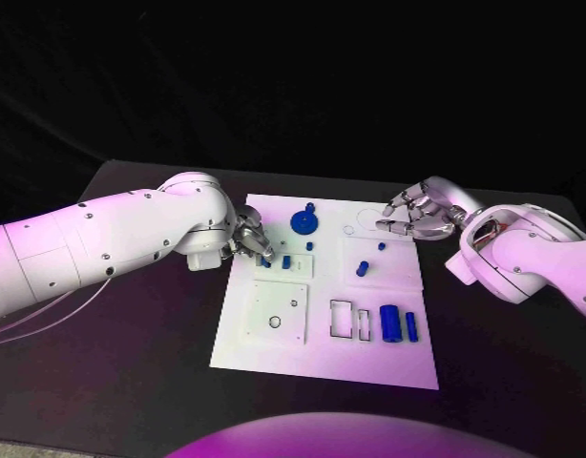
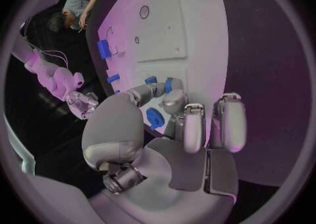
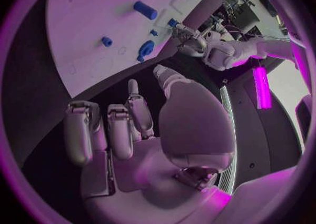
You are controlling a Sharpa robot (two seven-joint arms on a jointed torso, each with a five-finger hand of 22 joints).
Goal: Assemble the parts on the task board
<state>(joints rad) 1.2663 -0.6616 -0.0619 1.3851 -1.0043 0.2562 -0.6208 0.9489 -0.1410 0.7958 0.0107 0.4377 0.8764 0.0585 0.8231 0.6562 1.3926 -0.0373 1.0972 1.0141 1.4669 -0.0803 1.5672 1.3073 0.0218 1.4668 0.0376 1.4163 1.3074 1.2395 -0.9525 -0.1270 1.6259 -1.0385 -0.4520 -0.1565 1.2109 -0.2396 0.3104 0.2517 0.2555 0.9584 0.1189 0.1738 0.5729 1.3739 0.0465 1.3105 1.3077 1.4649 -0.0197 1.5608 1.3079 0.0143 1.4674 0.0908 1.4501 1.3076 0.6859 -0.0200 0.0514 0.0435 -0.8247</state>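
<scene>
We saw the left hand (image 1: 248, 236) at the board's (image 1: 324, 363) left edge, fingers curled around a small blue part (image 2: 154, 117), pinching it over the board. The right hand (image 1: 411, 212) hovered at the board's far right corner, fingers loosely apart, holding nothing. A blue disc (image 1: 304, 223) lay on the board between the hands.

the task board (image 1: 324, 355) looks like smooth matt white plastic. the parts (image 1: 305, 224) look like blue plastic. the left hand (image 1: 251, 236) is shiny silver metal. the table (image 1: 115, 382) is matt black.
</scene>
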